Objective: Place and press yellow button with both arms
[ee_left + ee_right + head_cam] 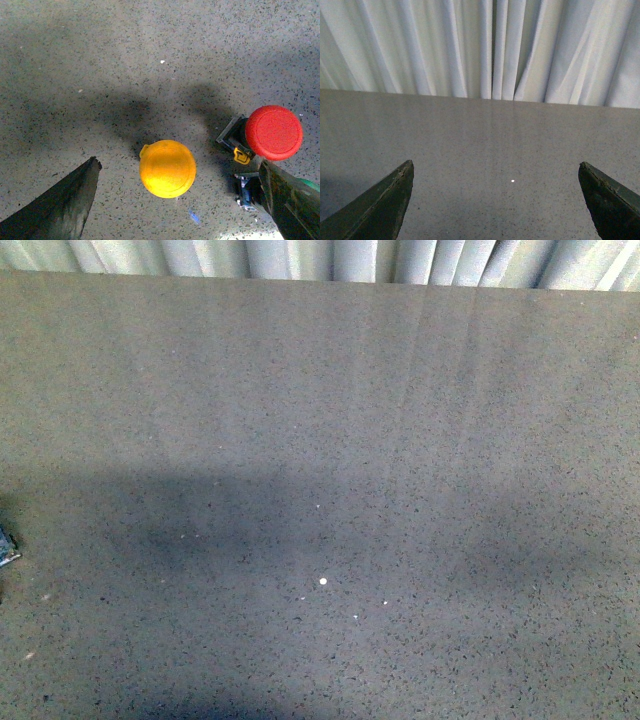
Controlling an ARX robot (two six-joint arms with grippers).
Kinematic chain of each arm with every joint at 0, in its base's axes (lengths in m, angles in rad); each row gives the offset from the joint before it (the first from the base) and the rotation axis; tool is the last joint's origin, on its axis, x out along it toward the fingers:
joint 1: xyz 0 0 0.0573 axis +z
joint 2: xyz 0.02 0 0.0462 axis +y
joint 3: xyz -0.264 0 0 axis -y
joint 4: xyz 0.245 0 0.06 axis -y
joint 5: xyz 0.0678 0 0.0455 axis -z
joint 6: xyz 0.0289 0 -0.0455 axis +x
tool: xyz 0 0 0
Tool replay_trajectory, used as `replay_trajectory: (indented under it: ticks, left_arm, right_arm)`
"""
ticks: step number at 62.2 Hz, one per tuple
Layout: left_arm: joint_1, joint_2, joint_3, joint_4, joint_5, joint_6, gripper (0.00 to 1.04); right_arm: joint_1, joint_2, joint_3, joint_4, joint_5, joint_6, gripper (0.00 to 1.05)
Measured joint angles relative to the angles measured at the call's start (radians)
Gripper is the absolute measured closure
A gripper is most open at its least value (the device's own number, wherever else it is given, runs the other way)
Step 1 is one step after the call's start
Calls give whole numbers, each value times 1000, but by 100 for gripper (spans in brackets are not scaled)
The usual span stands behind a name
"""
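Yellow button: small, rigid, light; domed cap is probably slippery. Grip beneath the cap. Left gripper and right gripper are spread wide, empty.

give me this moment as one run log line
left pincer: open, over yellow button, no contact | right pincer: open, empty | yellow button: on table beside red button | press: not done
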Motion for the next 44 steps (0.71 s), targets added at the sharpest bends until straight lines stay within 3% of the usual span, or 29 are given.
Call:
replay_trajectory:
  ticks: [44]
  left_arm:
    - [-3, 107, 12, 34, -33, 45, 9]
  right_arm:
    - [0, 0, 0, 0, 0, 0, 9]
